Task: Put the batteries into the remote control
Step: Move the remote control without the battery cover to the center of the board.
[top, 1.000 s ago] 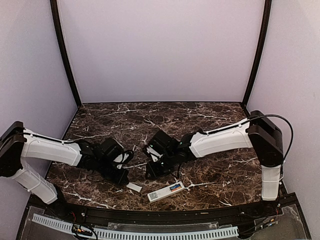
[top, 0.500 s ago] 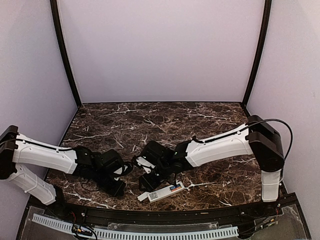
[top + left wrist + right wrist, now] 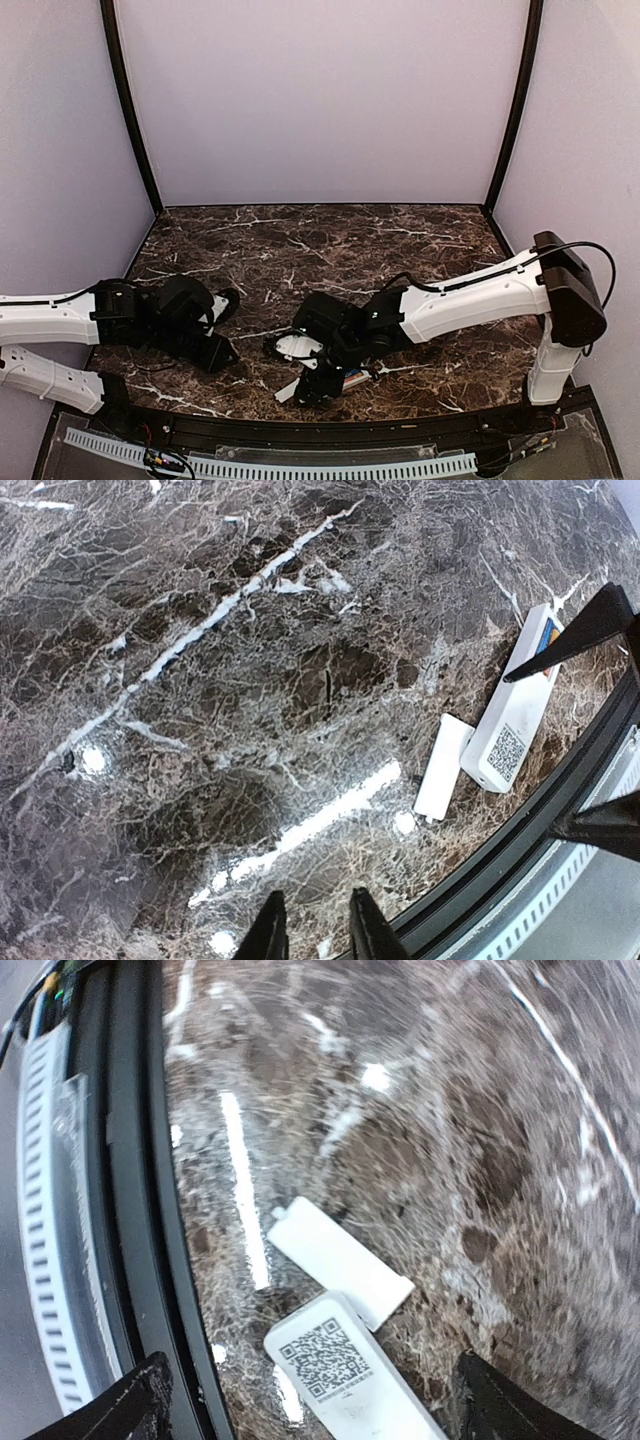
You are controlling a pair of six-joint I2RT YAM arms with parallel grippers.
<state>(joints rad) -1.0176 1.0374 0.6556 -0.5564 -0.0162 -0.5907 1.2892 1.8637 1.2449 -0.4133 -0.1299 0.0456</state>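
The white remote control (image 3: 512, 725) lies back-up near the table's front edge, a QR sticker on its near end. Orange and blue batteries (image 3: 548, 638) show in its open back. In the top view only the remote's (image 3: 356, 378) far part shows. A loose flat white cover (image 3: 443, 767) lies beside the remote, touching it. My right gripper (image 3: 320, 1405) is wide open, its fingertips (image 3: 130, 1400) straddling the remote's QR end (image 3: 330, 1360) and holding nothing. My left gripper (image 3: 317, 932) hovers left of the cover, its jaws a narrow gap apart and empty.
The black front rail (image 3: 150, 1210) and a slotted white cable duct (image 3: 270, 467) run just in front of the remote. Dark marble tabletop (image 3: 330, 240) stretches to the back. Lavender walls (image 3: 320, 100) close in three sides.
My right gripper moved toward the front edge over the remote and opened wide. The left arm pulled back to the left and its jaws parted slightly. The cover now lies against the remote.
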